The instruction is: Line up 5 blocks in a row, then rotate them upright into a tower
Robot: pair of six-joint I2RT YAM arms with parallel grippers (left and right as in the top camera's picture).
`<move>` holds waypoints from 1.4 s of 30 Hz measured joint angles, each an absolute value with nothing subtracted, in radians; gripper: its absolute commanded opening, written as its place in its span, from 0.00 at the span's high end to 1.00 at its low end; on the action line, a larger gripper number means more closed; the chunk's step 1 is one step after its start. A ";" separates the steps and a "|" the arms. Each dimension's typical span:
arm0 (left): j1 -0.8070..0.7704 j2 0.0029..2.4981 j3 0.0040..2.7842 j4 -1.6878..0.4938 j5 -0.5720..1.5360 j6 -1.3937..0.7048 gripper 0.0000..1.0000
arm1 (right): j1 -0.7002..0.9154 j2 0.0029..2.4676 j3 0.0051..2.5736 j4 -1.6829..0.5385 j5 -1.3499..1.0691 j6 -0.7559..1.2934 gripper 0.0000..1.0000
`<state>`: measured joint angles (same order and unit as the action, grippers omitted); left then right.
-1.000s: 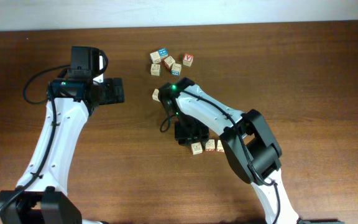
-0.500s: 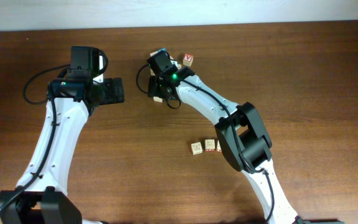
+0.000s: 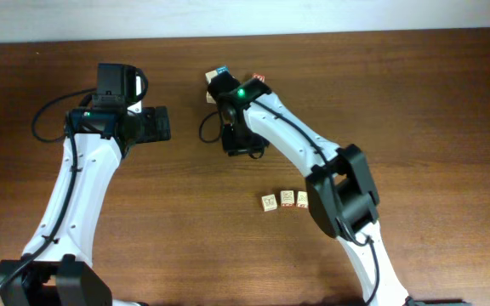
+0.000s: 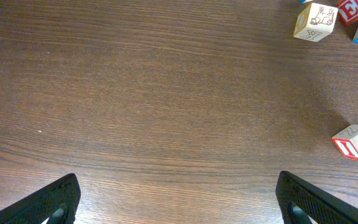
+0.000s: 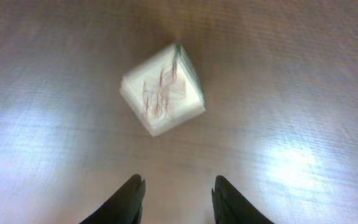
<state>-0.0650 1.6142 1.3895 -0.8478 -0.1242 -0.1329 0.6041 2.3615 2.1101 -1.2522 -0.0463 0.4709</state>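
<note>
A pale block [image 5: 162, 90] with a faint red print lies on the table ahead of my right gripper [image 5: 178, 190]. It is turned corner-on and apart from the fingertips. The right jaws stand partly open with only bare wood between them. In the overhead view the right gripper [image 3: 243, 144] hangs mid-table and hides that block. Three blocks [image 3: 286, 201] sit in a row nearer the front. My left gripper [image 4: 182, 199] is wide open over bare wood. Another block [image 4: 356, 142] lies at its right, and a few more [image 4: 316, 22] at the top right.
A cube with a bright-blue top [image 3: 221, 73] and a red-lettered cube [image 3: 259, 78] peek out from behind the right arm at the back. A black cable [image 3: 202, 127] loops left of the right wrist. The left arm [image 3: 83, 170] runs down the left side.
The right gripper swung from beside the row of three blocks up to the back cluster, then came a little forward. Its jaws widened, then narrowed. The left arm has not moved.
</note>
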 measured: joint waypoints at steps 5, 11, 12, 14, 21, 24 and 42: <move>-0.065 1.614 1.390 -0.849 -0.124 -0.133 0.01 | 0.632 2.277 2.081 -1.199 -0.035 0.445 0.42; -0.065 1.614 1.390 -0.849 -0.124 -0.133 0.01 | 0.556 2.288 1.910 -0.830 0.015 -0.033 0.39; -0.065 1.614 1.390 -0.849 -0.124 -0.133 0.01 | 0.531 2.292 1.910 -0.824 -0.014 -0.062 0.39; -0.065 1.614 1.390 -0.849 -0.124 -0.133 0.01 | 0.503 2.303 1.910 -0.821 -0.092 -0.099 0.39; -0.065 1.614 1.390 -0.848 -0.124 -0.133 0.01 | 0.544 2.364 1.909 -0.817 -0.163 -0.106 0.65; -0.065 1.614 1.390 -0.848 -0.124 -0.133 0.01 | 0.544 2.364 1.909 -0.828 -0.160 -0.084 0.70; -0.065 1.614 1.390 -0.848 -0.124 -0.133 0.01 | 0.733 2.308 1.829 -1.285 -0.098 0.572 0.76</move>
